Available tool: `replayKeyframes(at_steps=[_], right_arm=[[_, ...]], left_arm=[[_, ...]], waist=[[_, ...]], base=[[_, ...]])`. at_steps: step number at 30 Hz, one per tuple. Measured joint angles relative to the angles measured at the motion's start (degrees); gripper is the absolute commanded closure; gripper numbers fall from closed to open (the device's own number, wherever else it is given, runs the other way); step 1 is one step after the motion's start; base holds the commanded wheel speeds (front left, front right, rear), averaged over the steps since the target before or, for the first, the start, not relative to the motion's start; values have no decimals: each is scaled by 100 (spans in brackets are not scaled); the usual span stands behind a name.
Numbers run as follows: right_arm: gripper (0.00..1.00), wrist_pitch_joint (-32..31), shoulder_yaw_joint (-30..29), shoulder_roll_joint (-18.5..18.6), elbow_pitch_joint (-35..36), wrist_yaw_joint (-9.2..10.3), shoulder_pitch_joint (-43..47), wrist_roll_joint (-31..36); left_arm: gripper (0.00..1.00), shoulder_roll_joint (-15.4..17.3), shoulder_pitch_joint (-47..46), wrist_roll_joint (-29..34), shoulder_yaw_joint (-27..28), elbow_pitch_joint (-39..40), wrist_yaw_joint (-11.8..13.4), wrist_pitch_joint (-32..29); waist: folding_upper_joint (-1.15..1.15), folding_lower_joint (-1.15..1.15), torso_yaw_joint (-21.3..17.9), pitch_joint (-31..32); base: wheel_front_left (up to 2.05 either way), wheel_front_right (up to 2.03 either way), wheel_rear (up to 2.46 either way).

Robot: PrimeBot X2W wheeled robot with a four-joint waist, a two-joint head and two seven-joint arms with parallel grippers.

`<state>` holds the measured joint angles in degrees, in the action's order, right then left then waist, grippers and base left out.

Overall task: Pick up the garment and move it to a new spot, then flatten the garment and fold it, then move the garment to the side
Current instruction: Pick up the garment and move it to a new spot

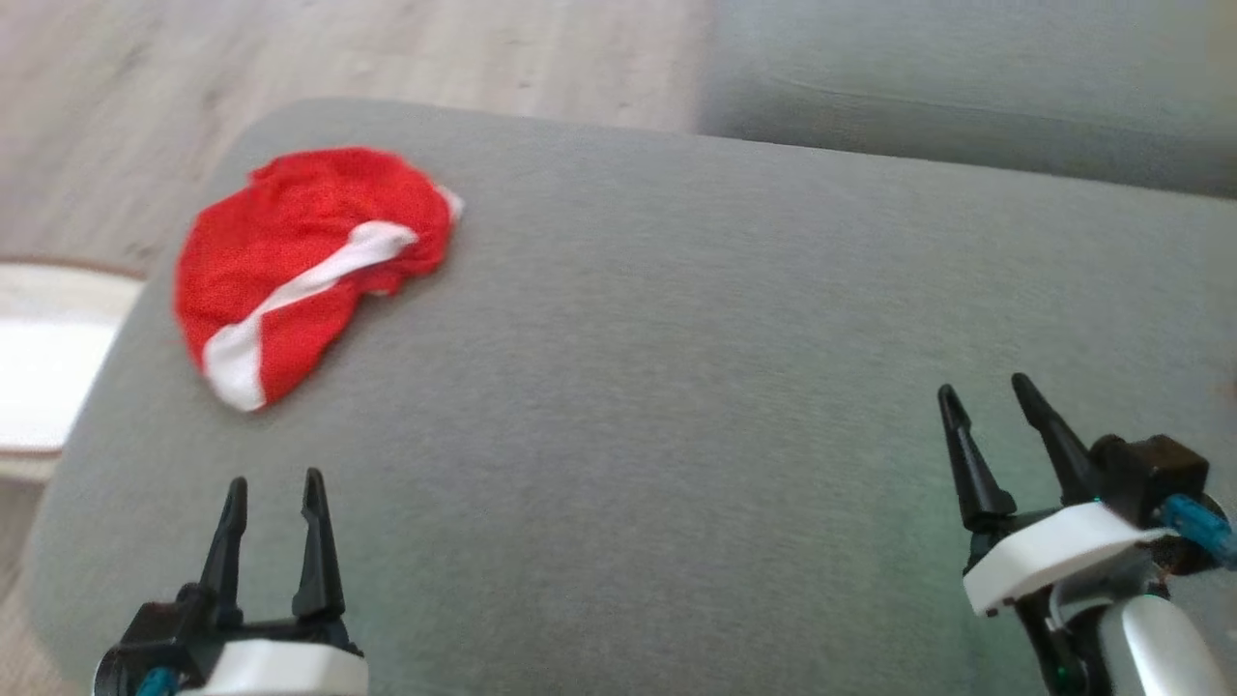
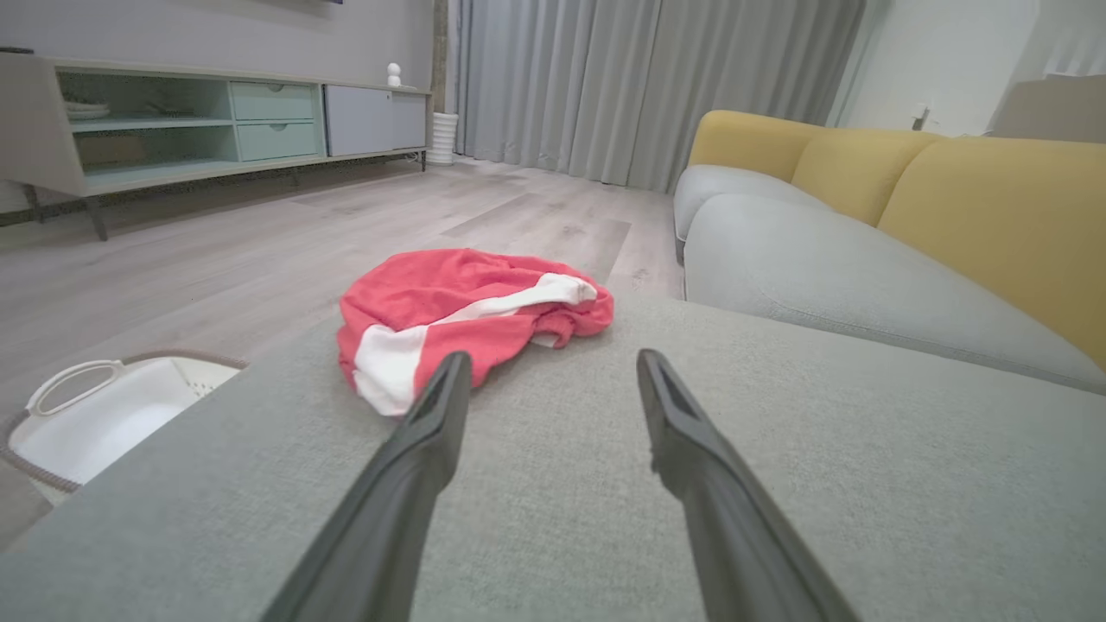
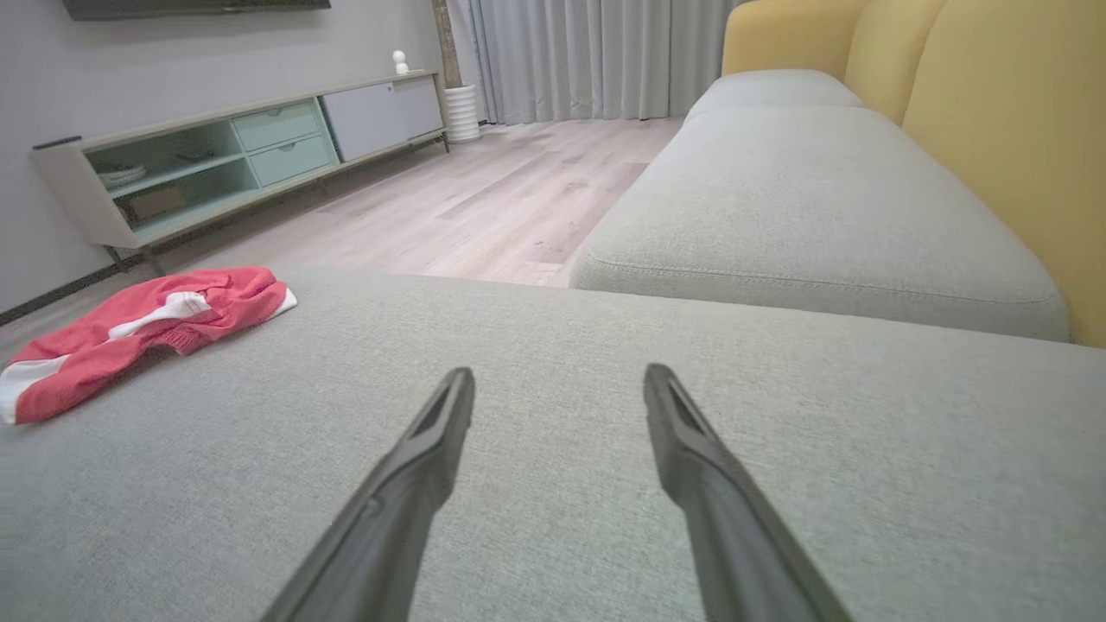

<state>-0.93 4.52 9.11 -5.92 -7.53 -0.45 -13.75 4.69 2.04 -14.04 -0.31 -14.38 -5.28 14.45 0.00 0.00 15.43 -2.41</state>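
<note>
A red garment [image 1: 300, 261] with a white band lies bunched near the far left corner of the grey sofa cushion [image 1: 676, 387]. In the left wrist view the garment [image 2: 458, 311] rests just beyond my fingers, and in the right wrist view the garment [image 3: 138, 333] sits far off to the left. My left gripper [image 1: 274, 483] is open at the lower left, a short way in front of the garment, with nothing between its fingers. My right gripper [image 1: 991, 391] is open at the lower right, over bare cushion.
A white basket [image 2: 95, 415] stands on the wooden floor left of the cushion. A second grey seat [image 3: 804, 207] with yellow backrests [image 2: 976, 199] adjoins on the far right. A low cabinet [image 2: 190, 121] lines the far wall.
</note>
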Motion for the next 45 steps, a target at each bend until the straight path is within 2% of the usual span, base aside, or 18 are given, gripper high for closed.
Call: replayKeyframes(at_steps=[8,14,18,21,26,31,35,38,39,45], right_arm=[[0,0,152,4,-58,0,-15,-37],[0,0,189,7,-105,0,-15,-37],[0,1,164,19,-70,0,-15,-27],[0,0,130,29,73,0,-19,35],[0,-100,70,101,456,0,-152,156],[0,-330,186,344,999,0,-710,277],[0,-493,359,493,1383,0,-1174,326],[0,-522,459,611,1566,0,-1373,336],[0,-522,459,611,1566,0,-1373,336],[0,-520,414,615,1814,0,-1471,377]], left_arm=[[0,10,175,-3,24,-10,1,0],[0,8,186,-4,23,10,23,0],[0,-4,80,-293,20,191,13,-92],[0,16,-386,-541,59,417,-29,-422],[0,323,-1915,-912,241,606,-59,-1219],[0,672,-3362,-1327,526,-137,-42,-2090],[0,1034,-4159,-1627,810,-843,33,-2774],[0,1341,-4499,-1740,973,-1250,75,-3155],[0,1341,-4499,-1740,973,-1250,75,-3155],[0,1671,-4684,-1990,1154,-1951,271,-4014]], waist=[[0,0,737,-9],[0,0,766,-47],[0,0,748,-143],[0,0,747,-291],[0,0,726,-708],[0,1,603,-1348],[0,2,378,-1932],[0,3,137,-2345],[0,3,137,-2345],[-1,2,-490,-2964]], base=[[0,0,0],[0,0,0],[0,0,0],[0,0,0],[0,0,0],[0,0,0],[0,0,0],[0,0,0],[0,0,0],[0,0,0]])
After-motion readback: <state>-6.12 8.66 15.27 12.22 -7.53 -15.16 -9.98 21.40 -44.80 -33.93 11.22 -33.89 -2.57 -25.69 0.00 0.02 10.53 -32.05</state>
